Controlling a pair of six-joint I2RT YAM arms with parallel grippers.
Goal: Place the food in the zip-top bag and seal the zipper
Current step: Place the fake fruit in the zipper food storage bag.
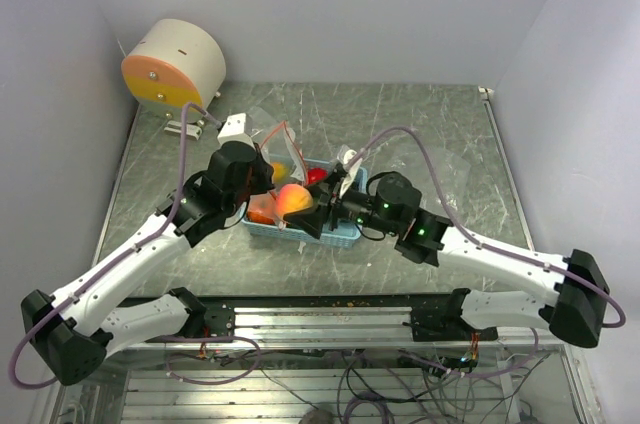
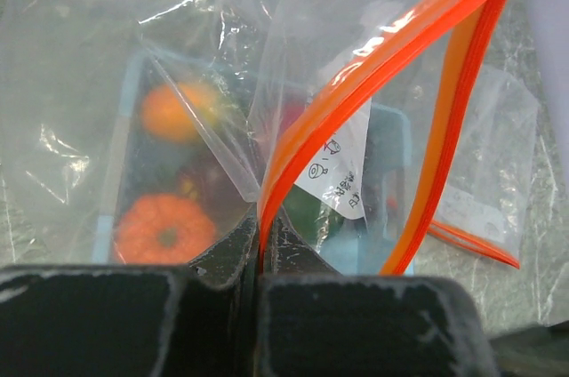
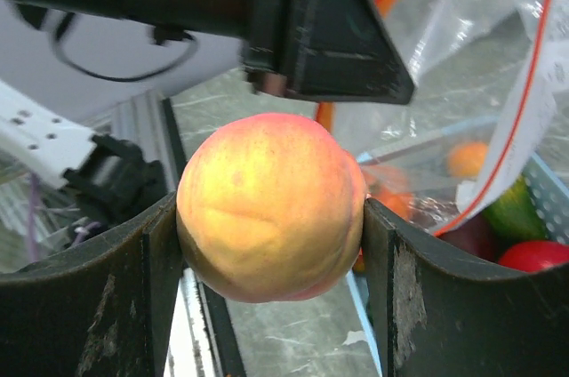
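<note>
Where the left gripper (image 2: pixel 258 263) pinches it, the zipper (image 2: pixel 373 66) slants away.

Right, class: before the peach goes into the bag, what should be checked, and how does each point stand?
1. Firm grip of the right hand on the peach: ok.
2. Hold of the left hand on the bag at its zipper: ok.
3. Zipper unsealed: ok.
4. Bag open wide enough for the peach: cannot tell.
5. Peach lined up with the bag: cannot tell.
</note>
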